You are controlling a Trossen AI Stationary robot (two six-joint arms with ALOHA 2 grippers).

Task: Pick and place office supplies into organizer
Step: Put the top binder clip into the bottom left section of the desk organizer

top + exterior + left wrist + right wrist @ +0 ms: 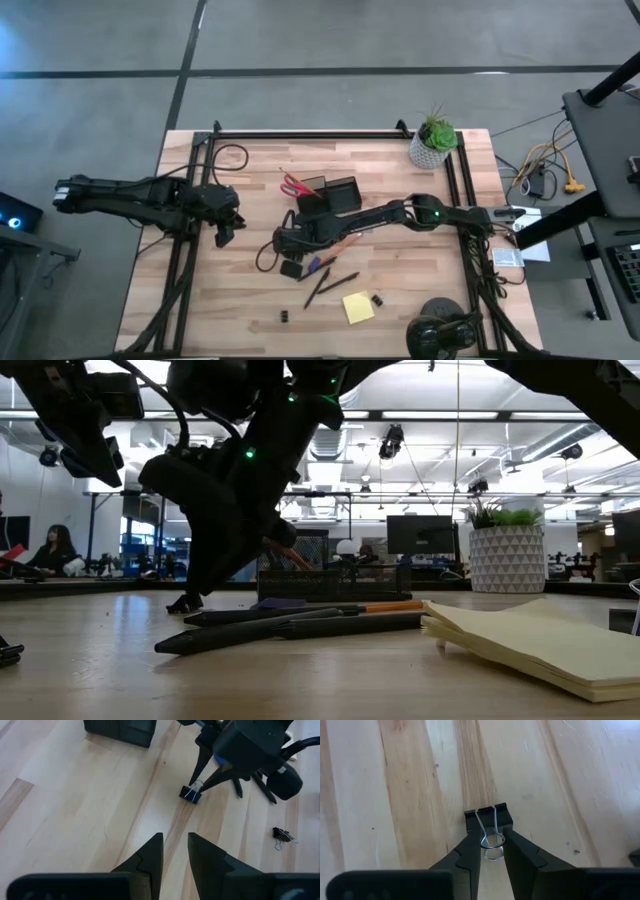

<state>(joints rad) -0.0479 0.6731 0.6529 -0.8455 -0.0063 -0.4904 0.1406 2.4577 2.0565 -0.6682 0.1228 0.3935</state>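
Between the right gripper's fingers sits a small black binder clip, its wire loops pinched as they close on it, mid-worktop just in front of the organizer. It looks light, stiff and slippery on its wire; the body offers surer purchase. Pens crowd nearby. The left gripper hovers slightly parted near the left edge, where there is open room.

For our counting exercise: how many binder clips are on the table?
3 binder clips: one at the right gripper, one beside the sticky-note pad, one alone near the front edge. More may be hidden.
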